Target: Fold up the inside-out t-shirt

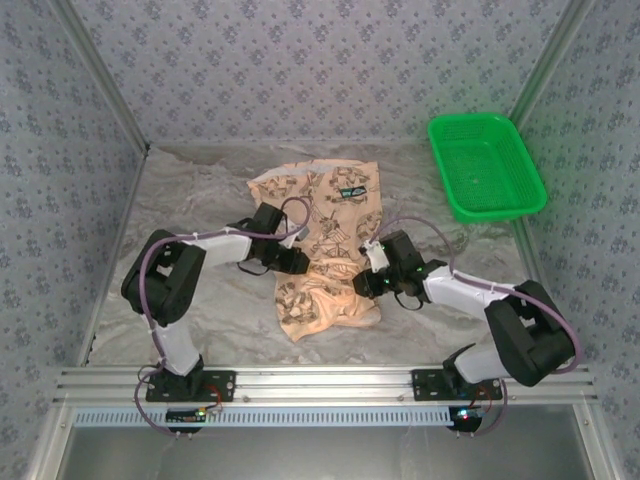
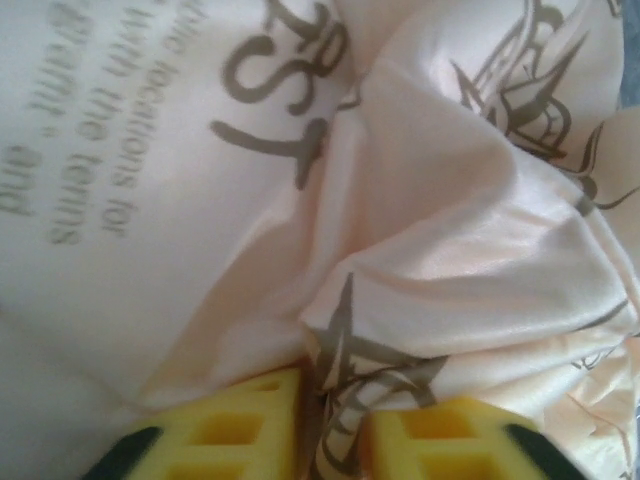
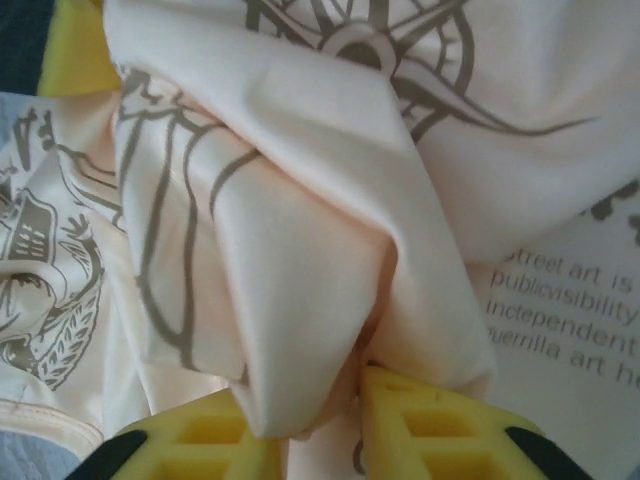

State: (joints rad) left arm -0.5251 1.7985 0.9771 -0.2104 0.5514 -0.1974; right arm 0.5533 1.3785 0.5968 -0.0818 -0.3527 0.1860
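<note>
The inside-out t-shirt [image 1: 325, 245] lies crumpled lengthwise in the middle of the table, peach-tan with dark emblems. My left gripper [image 1: 293, 262] presses into its left edge; in the left wrist view its yellow fingers [image 2: 245, 425] are opening around a fold of the t-shirt [image 2: 450, 250]. My right gripper [image 1: 368, 283] sits at the shirt's right edge. In the right wrist view a bunched fold of the t-shirt [image 3: 300, 270] lies between its opening yellow fingers [image 3: 430, 430].
A green plastic basket [image 1: 486, 165] stands at the back right. The grey marbled table top [image 1: 200, 310] is walled by patterned panels on three sides, with a metal rail [image 1: 320, 385] along the near edge.
</note>
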